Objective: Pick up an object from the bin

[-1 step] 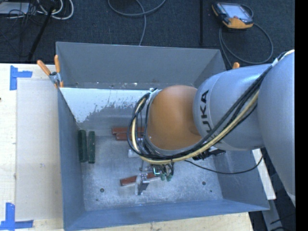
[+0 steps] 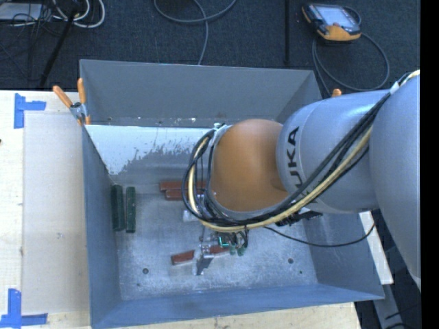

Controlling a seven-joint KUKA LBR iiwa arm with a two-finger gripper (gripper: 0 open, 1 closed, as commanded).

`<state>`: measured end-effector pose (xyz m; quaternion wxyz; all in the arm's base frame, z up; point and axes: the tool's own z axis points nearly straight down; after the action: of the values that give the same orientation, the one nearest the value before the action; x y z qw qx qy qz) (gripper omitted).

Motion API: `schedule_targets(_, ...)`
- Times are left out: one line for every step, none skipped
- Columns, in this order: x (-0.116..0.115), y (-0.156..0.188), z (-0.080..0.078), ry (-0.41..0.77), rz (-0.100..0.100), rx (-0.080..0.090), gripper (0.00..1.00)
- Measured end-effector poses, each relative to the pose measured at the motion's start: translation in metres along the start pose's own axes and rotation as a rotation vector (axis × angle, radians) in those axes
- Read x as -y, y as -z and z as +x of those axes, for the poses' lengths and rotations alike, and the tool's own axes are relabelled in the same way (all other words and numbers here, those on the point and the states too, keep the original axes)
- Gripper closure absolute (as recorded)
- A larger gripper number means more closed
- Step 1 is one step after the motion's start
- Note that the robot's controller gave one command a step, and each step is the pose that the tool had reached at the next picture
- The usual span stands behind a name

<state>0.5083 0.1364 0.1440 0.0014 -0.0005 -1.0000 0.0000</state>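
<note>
Over the bin (image 2: 147, 242) floor, toward its near wall, the gripper (image 2: 203, 260) points down below the arm's orange cover (image 2: 243, 166) and its loop of cables (image 2: 199, 184). Camera view, from above and to one side; the arm (image 2: 343, 149) reaches in from the right and covers much of the floor's right half.

Progress. The pick is judged to be at the grasp stage, not past it. The gripper is low, at or close to the floor, and no thing is seen lifted clear. Just to its left a small brown strip (image 2: 182, 258) lies flat on the floor, its right end touching or nearly touching the gripper tip. A second brown patch (image 2: 217, 250) shows at the gripper's right side. Whether it belongs to the same strip, is a separate piece, or is something clamped cannot be told. How the jaws stand, wide or closed, cannot be told either, since wrist hardware and shadow cover them. Left to do, on this reading: secure the strip, raise it, and carry it above the rim.

Contents. The bin is sparsely filled.
- Two dark green bars (image 2: 119, 208) lie side by side, parallel, near the left wall and well apart from the gripper.
- A brown block (image 2: 171, 189) lies mid-floor, its right end hidden behind the cables.
- A small pale piece (image 2: 188, 215) sits just below that block, at the edge of the cover.

Each thing lies apart on bare metal, with no heap.
</note>
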Motion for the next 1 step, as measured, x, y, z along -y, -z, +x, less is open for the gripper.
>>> schedule_targets(0.0214, -0.0679, -0.0276, 0.123, -0.004, 0.016, 1.00)
